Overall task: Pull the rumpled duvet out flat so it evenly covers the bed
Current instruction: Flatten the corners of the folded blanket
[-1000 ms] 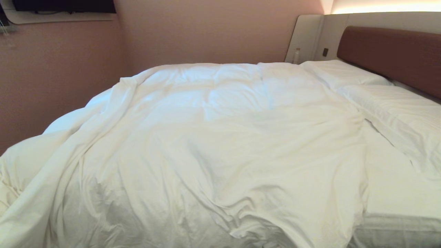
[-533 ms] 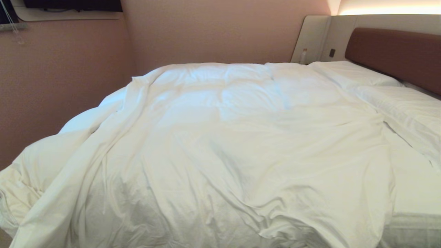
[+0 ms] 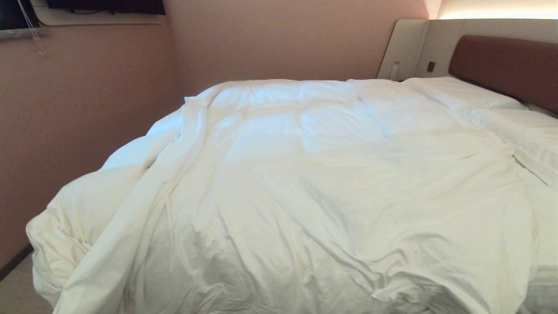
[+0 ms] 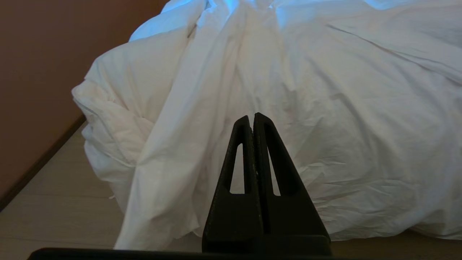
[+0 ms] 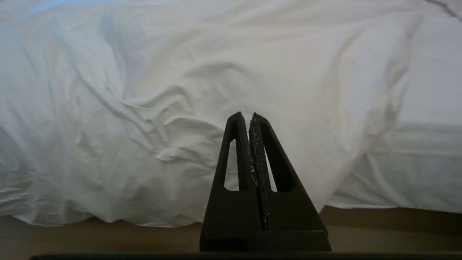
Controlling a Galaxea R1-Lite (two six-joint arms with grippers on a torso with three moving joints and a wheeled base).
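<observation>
The white puffy duvet [image 3: 314,187] lies rumpled over the bed [image 3: 545,283], bunched into a thick roll at its left corner [image 3: 65,226] and hanging over the near side. Bare mattress sheet shows at the right edge beside it. My left gripper [image 4: 251,117] is shut and empty, low before the duvet's hanging left corner [image 4: 119,133]. My right gripper [image 5: 247,116] is also shut and empty, facing the draped duvet [image 5: 180,108] near its right edge, where the mattress side [image 5: 415,169] shows. Neither arm shows in the head view.
Two white pillows [image 3: 457,91] lie against the brown headboard [image 3: 505,65] at the right. A pink wall [image 3: 65,122] runs close along the bed's left side, leaving a narrow strip of floor [image 4: 47,202]. The wooden floor shows under the mattress.
The whole head view has shifted: the bed now sits further right in the picture and more of the left wall and duvet corner shows. The camera moved; the duvet keeps its shape.
</observation>
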